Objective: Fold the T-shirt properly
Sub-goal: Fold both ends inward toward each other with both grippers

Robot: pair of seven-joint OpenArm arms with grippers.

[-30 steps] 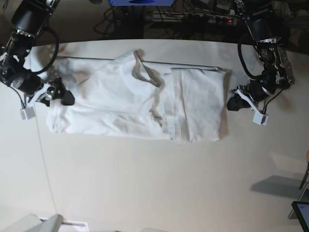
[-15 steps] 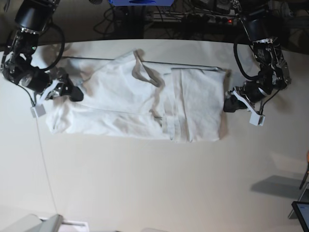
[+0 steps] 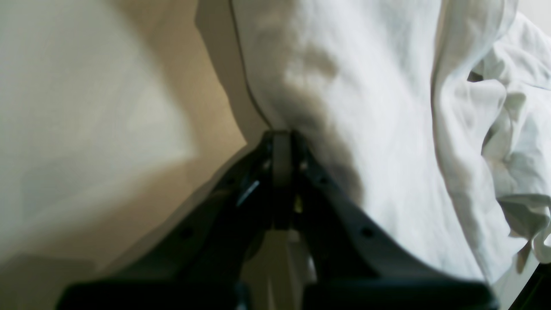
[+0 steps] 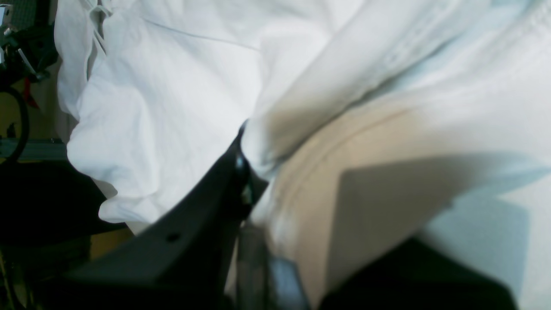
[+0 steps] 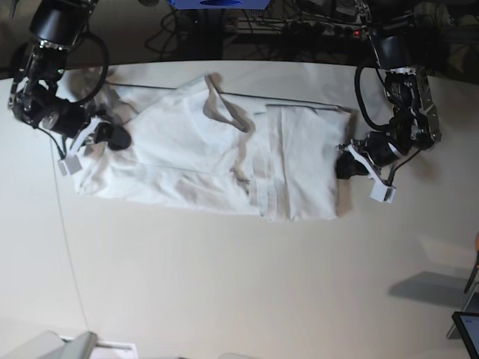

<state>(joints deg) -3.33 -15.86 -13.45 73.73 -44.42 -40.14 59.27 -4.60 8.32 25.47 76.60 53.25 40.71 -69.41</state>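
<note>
The white T-shirt [image 5: 187, 149] lies wrinkled and partly folded lengthwise across the back half of the pale table [image 5: 239, 284]. My right gripper [image 5: 120, 139] is at the shirt's left end. In the right wrist view, this gripper [image 4: 247, 150] has closed on a bunched fold of the T-shirt [image 4: 172, 86]; both dark fingers show, with the cloth between them. My left gripper [image 5: 343, 167] is at the shirt's right edge. In the left wrist view, its tips [image 3: 282, 137] are pressed together and touch the hem of the T-shirt [image 3: 366, 107], with no cloth between them.
Cables and a power strip [image 5: 322, 30] lie behind the table's rear edge, next to a blue object [image 5: 217, 4]. A grey object [image 5: 52, 348] sits at the front left corner and a dark screen edge [image 5: 468, 329] at the front right.
My right gripper moved right onto the shirt's left end and closed from wide open. My left gripper, shut throughout, slid left against the right hem and nudged it inward.
</note>
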